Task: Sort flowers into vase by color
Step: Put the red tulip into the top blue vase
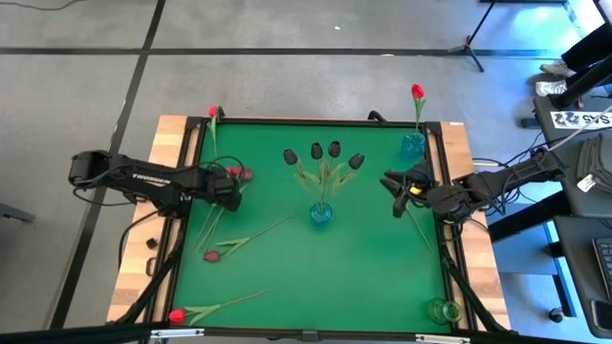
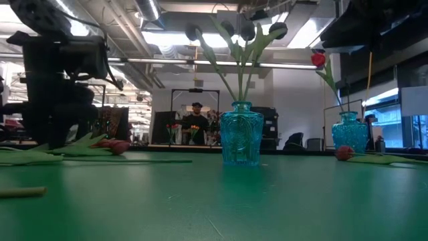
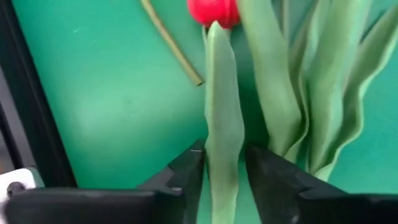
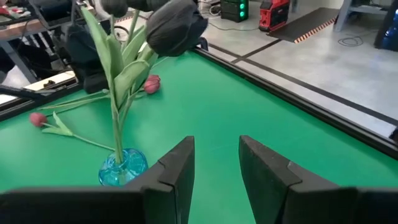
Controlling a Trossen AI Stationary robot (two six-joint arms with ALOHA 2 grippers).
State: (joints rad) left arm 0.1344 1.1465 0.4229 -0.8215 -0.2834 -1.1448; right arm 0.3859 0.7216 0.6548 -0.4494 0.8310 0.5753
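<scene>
- Green felt covers the bench (image 1: 382,277), and the left hand (image 3: 222,163) sits low near its left edge, fingers part-closed around a flat green leaf of a red tulip (image 1: 236,173); whether they are pinching it yet I cannot tell.
- Judged step: closing on that red tulip to lift it.
- To do it well, the grip should catch the stem rather than the leaf alone, since a leaf will likely bend and let the head droop.
- Lift straight up first, so the neighbouring leaves do not drag along.
- Red belongs with the single red tulip standing in the blue vase (image 1: 413,144) at the far right corner.
- Near-black tulips already fill the centre vase (image 1: 320,213).
- Pink-maroon and red tulips lie flat along the left and near-left part of the bench.
- Right hand (image 4: 216,163) waits empty, fingers apart, above the right edge.
</scene>
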